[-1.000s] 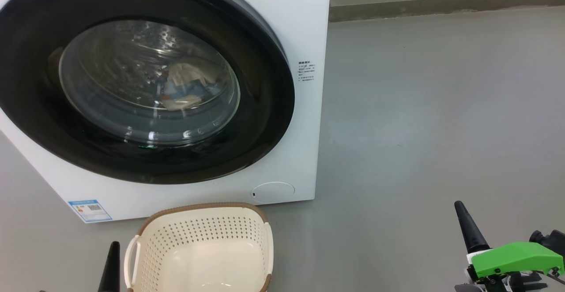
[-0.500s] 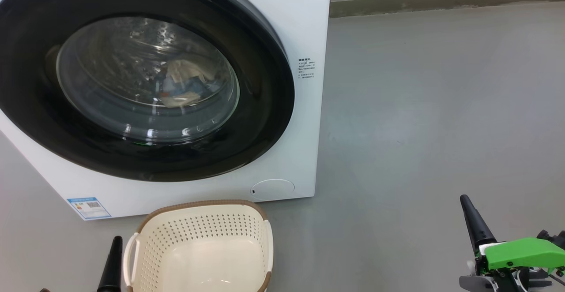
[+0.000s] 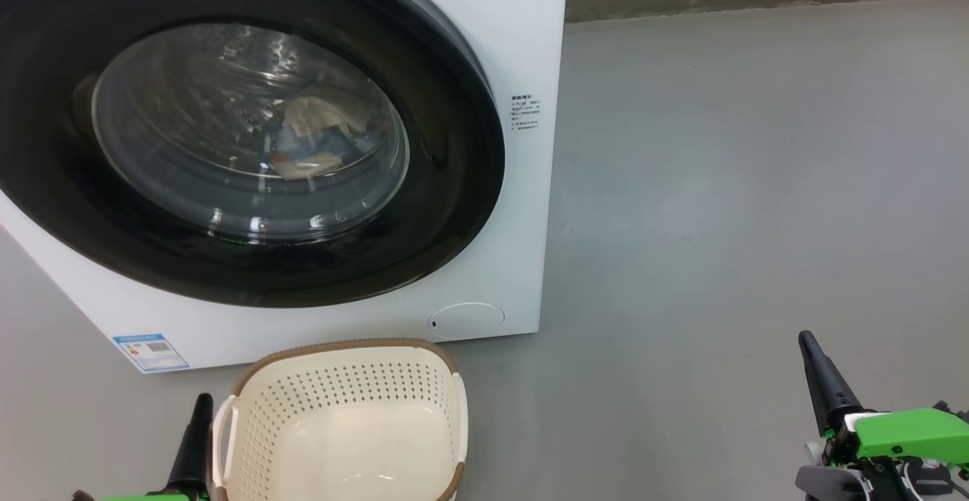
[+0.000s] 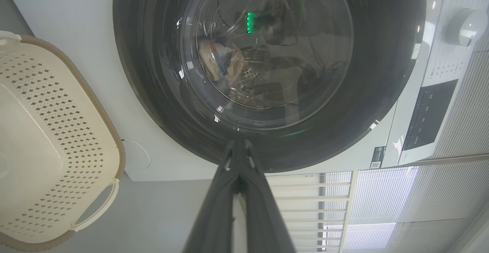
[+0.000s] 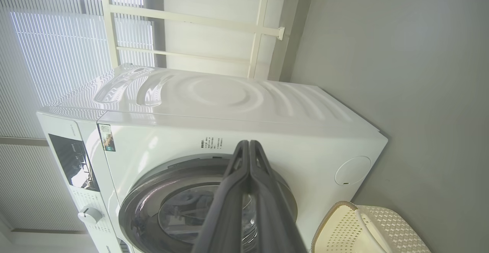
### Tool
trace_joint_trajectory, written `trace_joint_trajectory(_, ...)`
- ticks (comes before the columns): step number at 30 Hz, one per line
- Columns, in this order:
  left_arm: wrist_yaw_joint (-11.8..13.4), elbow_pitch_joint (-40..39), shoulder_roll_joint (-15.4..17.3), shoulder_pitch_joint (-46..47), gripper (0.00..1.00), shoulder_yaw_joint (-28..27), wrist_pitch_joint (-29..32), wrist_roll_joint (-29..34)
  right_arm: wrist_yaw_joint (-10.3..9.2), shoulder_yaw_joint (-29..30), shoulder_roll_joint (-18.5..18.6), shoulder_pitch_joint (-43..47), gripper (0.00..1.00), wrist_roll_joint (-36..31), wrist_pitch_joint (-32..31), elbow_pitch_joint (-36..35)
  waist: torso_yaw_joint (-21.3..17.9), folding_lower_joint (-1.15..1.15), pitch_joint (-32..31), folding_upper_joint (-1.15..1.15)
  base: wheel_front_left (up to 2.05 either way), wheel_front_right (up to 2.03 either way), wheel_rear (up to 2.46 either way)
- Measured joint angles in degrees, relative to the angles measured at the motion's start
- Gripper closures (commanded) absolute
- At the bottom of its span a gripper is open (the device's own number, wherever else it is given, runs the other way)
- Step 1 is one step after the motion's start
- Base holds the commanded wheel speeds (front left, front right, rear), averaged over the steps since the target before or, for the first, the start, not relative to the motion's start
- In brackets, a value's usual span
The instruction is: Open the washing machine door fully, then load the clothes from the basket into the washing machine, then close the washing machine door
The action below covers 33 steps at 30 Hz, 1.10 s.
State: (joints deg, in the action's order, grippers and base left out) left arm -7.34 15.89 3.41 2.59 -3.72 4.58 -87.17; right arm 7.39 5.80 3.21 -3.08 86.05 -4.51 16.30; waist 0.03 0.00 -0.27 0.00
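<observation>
In the head view, the washing machine door (image 3: pixel 447 175) sat flush against the front of the washing machine (image 3: pixel 522 47), shut. Behind its glass the clothes (image 3: pixel 310 141), blue and cream, lay bunched inside the washing machine. The basket (image 3: pixel 341 387) stood on the floor (image 3: pixel 719 183) just in front of the washing machine with nothing in it. The left hand (image 3: pixel 201 410) hung beside the basket's left handle, fingers pressed together and holding nothing. The right hand (image 3: pixel 814 365) was well off to the right of the washing machine, likewise pinched closed and empty.

In the left wrist view, the left hand (image 4: pixel 238 148) had its two fingers meeting at the tips, aimed towards the door's black rim with no contact evident. The clothes (image 4: pixel 221 64) showed through the glass, and the bare basket (image 4: pixel 57 130) lay beside the washing machine.

In the right wrist view, the right hand (image 5: pixel 249 148) was closed tip to tip and pointed at the washing machine (image 5: pixel 229 104) from well apart. The door (image 5: pixel 153 192) lay flat in its frame.

By this evidence all three steps looked done: the clothes were loaded and the door was closed. Whether the latch had fully caught could not be told.
</observation>
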Motion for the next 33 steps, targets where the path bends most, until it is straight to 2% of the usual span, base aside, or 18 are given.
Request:
trace_joint_trajectory(14,0.0,-0.1,-1.0,1.2,1.00,-1.0,1.6,-4.5,0.00,1.8,-0.8,-0.6,1.00,6.0,-1.7,-0.6,0.0,0.00,0.5,0.00,0.00,0.00,0.00)
trace_joint_trajectory(33,0.0,-0.1,-1.0,1.2,1.00,-1.0,1.6,-4.5,0.00,1.8,-0.8,-0.6,1.00,6.1,-1.7,-0.6,0.0,0.00,0.4,0.00,0.00,0.00,0.00)
